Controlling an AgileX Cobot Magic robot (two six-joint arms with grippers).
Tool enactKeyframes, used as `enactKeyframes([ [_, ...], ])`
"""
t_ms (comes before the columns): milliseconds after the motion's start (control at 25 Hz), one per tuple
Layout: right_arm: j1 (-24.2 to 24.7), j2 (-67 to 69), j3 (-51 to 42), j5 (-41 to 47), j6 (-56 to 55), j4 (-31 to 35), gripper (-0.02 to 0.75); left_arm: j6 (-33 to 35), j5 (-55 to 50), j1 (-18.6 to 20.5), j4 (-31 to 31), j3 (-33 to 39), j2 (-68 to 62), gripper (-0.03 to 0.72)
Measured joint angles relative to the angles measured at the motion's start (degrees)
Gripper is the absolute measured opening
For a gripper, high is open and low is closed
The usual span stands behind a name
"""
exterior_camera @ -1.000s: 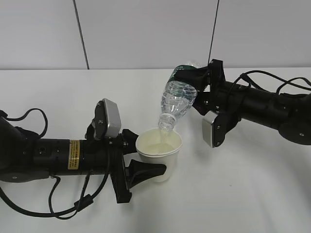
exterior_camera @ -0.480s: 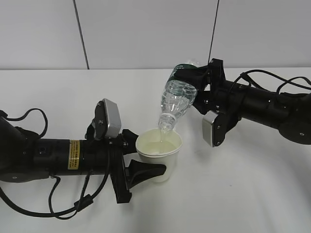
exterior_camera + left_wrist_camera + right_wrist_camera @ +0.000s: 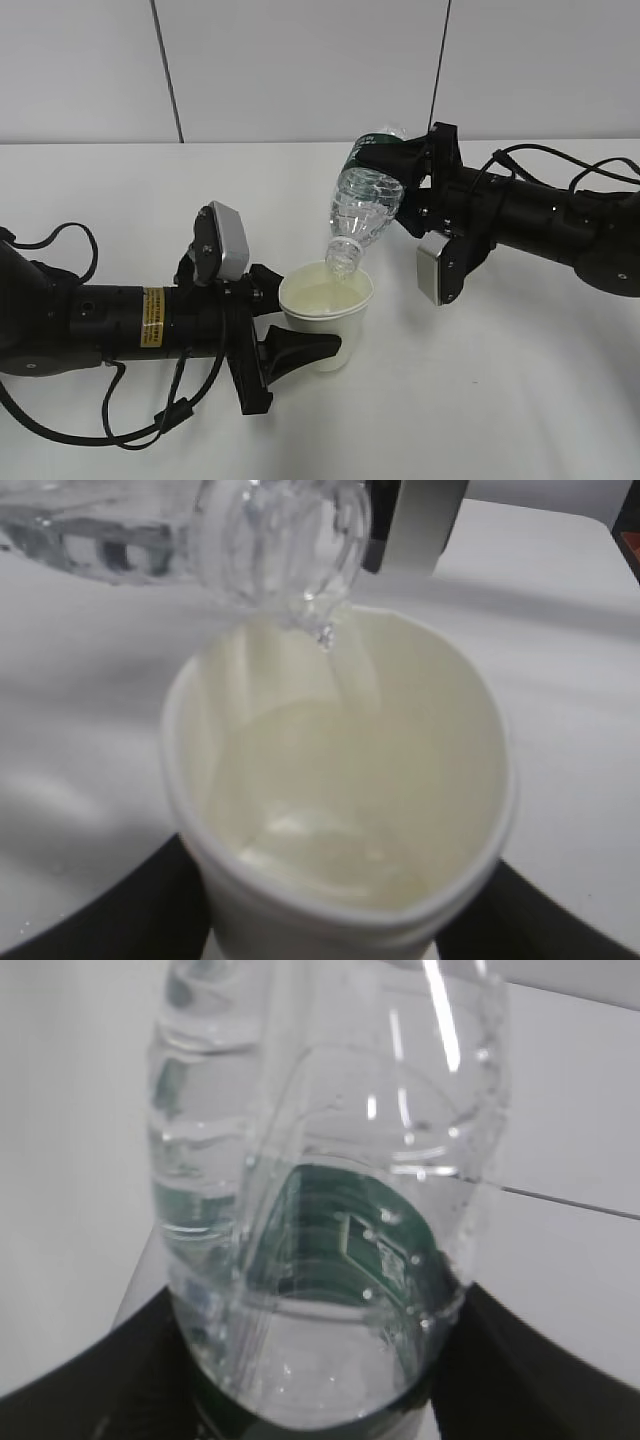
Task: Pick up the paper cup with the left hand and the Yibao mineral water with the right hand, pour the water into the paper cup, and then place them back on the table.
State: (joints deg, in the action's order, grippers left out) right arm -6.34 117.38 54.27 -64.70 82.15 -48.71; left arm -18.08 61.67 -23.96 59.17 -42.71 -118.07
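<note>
Grey wall panels back a white table (image 3: 480, 400) where two black robot arms meet over a paper cup (image 3: 325, 315), the landmark of the scene. To the cup's left, the left hand (image 3: 290, 335), its arm marked by a yellow sticker (image 3: 151, 318), has its two black fingers (image 3: 300, 350) clamped on the cup's sides, holding it upright near the table's middle; whether the base rests on the surface or hangs just above it cannot be told. Above the cup and to its right, the right hand (image 3: 395, 170) has its jaws closed on the green-labelled upper end of the bottle (image 3: 362, 215), which is tipped steeply neck-down with its open mouth just over the cup's far rim. Seen from the left wrist, the cup (image 3: 340, 810) holds clear water partway up its cream walls, and a thin stream falls from the bottle (image 3: 275, 540) mouth (a drop hangs at the lip) onto the inner far wall. From the right wrist, the bottle (image 3: 320, 1210) fills the view, its ribbed clear body showing the dark green label through it, with dark gripper fingers (image 3: 120, 1380) at either side. A grey-white box (image 3: 440, 265) hangs under the right arm, just right of the cup.
</note>
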Motion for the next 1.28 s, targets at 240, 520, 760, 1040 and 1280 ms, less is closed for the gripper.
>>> enactKeyframes([
  [240, 0.0, 0.0, 0.0, 0.0, -5.9, -0.1, 0.434, 0.0, 0.0, 0.0, -0.2, 0.0, 0.0, 0.433],
  [520, 0.0, 0.0, 0.0, 0.0, -17.0, -0.1, 0.434, 0.7, 0.0, 0.0, -1.3, 0.0, 0.0, 0.433],
  [760, 0.0, 0.0, 0.0, 0.0, -28.8, 0.1, 0.434, 2.1, 0.0, 0.0, -3.0, 0.0, 0.0, 0.433],
  [1040, 0.0, 0.0, 0.0, 0.0, -54.0, 5.6, 0.434, 4.0, 0.0, 0.0, -6.7, 0.0, 0.0, 0.433],
  [1280, 0.0, 0.0, 0.0, 0.0, -74.9, 7.4, 0.433, 6.3, 0.0, 0.0, -13.3, 0.0, 0.0, 0.433],
])
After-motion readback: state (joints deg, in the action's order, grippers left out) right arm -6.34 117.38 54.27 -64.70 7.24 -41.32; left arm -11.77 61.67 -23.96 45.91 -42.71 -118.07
